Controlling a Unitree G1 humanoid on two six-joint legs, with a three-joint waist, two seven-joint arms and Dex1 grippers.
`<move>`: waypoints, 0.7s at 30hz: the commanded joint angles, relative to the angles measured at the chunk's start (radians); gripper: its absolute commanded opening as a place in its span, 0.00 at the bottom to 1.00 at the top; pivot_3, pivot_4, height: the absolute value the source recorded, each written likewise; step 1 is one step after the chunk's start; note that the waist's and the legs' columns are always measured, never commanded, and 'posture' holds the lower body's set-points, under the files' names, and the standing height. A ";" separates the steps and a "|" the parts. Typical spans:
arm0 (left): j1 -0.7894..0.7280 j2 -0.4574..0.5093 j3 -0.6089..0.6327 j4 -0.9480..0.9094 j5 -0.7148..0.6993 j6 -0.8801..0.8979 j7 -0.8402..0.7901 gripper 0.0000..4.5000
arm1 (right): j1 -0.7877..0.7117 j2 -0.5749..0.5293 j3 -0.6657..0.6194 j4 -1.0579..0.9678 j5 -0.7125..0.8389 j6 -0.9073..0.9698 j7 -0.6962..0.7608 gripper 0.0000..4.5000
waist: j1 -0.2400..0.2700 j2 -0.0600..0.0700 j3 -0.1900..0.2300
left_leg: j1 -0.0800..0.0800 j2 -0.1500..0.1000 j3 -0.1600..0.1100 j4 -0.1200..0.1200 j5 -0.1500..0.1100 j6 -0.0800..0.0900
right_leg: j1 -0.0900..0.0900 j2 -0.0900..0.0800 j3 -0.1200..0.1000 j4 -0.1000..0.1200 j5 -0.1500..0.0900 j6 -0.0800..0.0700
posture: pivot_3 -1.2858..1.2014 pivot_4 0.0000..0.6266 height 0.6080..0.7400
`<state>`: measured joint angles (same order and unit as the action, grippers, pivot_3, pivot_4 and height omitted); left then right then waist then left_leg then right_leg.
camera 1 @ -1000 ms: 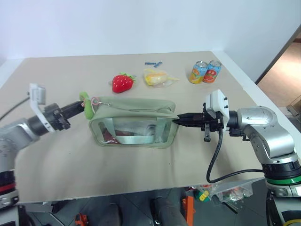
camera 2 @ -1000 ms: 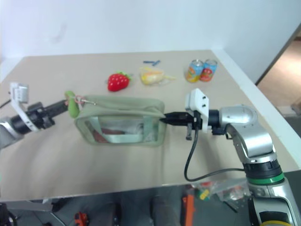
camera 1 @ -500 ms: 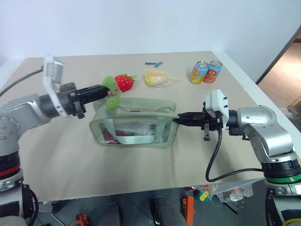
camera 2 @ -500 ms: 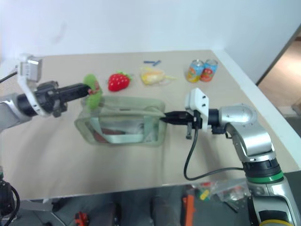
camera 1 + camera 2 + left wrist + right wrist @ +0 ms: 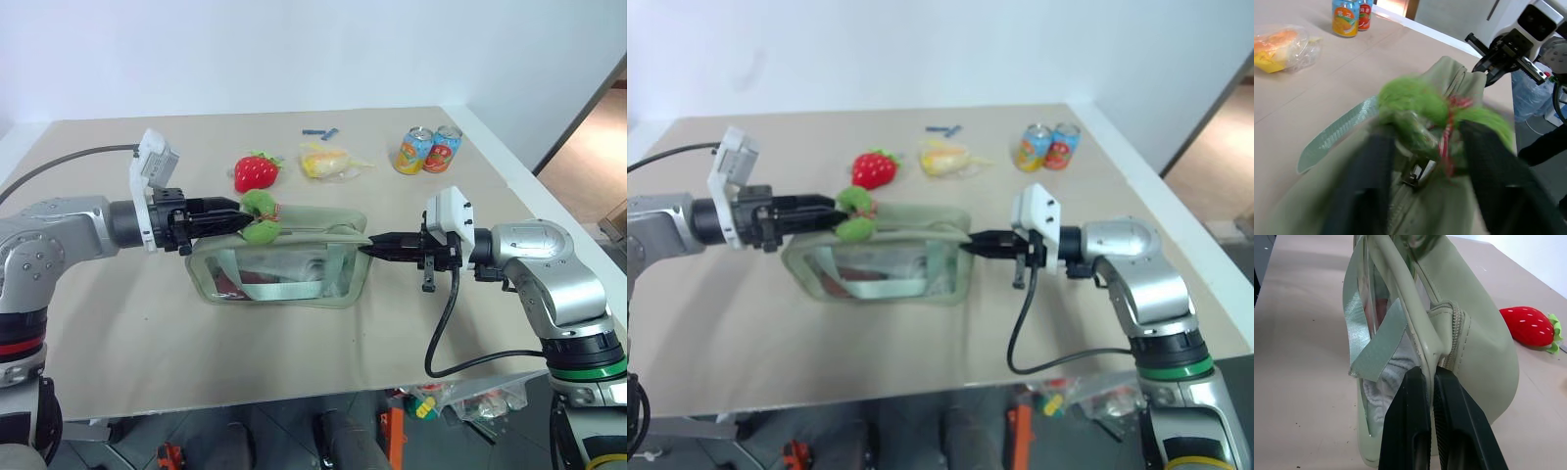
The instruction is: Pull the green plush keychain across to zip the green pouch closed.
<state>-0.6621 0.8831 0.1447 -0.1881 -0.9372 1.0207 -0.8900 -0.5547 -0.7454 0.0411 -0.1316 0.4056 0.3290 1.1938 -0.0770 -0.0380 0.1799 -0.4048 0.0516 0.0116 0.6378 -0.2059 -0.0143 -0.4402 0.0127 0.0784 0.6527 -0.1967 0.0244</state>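
The green pouch (image 5: 284, 272) lies mid-table with its clear window facing me and its straps (image 5: 269, 288) hanging. The green plush keychain (image 5: 260, 217) sits on the pouch's top edge, a little right of its left end, clipped at the zip. My left gripper (image 5: 238, 217) points right at it. In the left wrist view its fingers (image 5: 1369, 186) stand apart with the plush (image 5: 1415, 105) between the tips, so it is open. My right gripper (image 5: 368, 251) is shut on the pouch's right end (image 5: 1449, 340), at the seam by the zip.
Behind the pouch lie a red plush strawberry (image 5: 255, 172) and a yellow plastic packet (image 5: 328, 160). Two drink cans (image 5: 428, 149) stand at the back right, with a small blue item (image 5: 318, 131) further back. The table's front edge (image 5: 294, 397) is close.
My left gripper carried the keychain from the pouch's left end rightwards along the top, and its fingers have parted. The right gripper kept its hold and place.
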 commanded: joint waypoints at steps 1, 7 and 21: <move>-0.001 0.066 0.052 0.003 0.069 -0.074 -0.031 0.83 | -0.003 0.001 0.004 -0.007 -0.005 -0.008 0.000 0.00 | 0.000 0.000 0.000 | 0.000 0.000 0.000 0.000 0.000 0.000 | 0.000 0.000 0.000 0.000 0.000 0.000 | 0.52 0.24 1.00; 0.216 0.118 0.238 -0.072 0.111 -0.138 -0.025 1.00 | -0.005 0.000 0.003 0.008 -0.007 -0.017 0.012 0.00 | -0.003 0.000 0.000 | 0.000 0.001 0.001 -0.001 0.000 0.000 | -0.001 0.000 0.000 0.000 -0.001 -0.001 | 0.52 0.24 1.00; 0.504 -0.053 0.314 -0.266 0.097 -0.233 0.093 1.00 | -0.040 0.021 0.020 0.049 -0.011 -0.029 0.036 0.00 | 0.002 -0.001 0.000 | 0.002 0.000 0.002 0.000 0.000 0.000 | 0.001 -0.001 0.001 0.000 0.000 -0.001 | 0.52 0.24 1.00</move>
<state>-0.1622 0.8312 0.4660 -0.4211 -0.8357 0.8035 -0.8079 -0.5723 -0.7290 0.0454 -0.0784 0.3986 0.3074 1.2204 -0.0749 -0.0392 0.1796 -0.4029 0.0521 0.0137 0.6381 -0.2058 -0.0143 -0.4394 0.0118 0.0791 0.6526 -0.1971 0.0238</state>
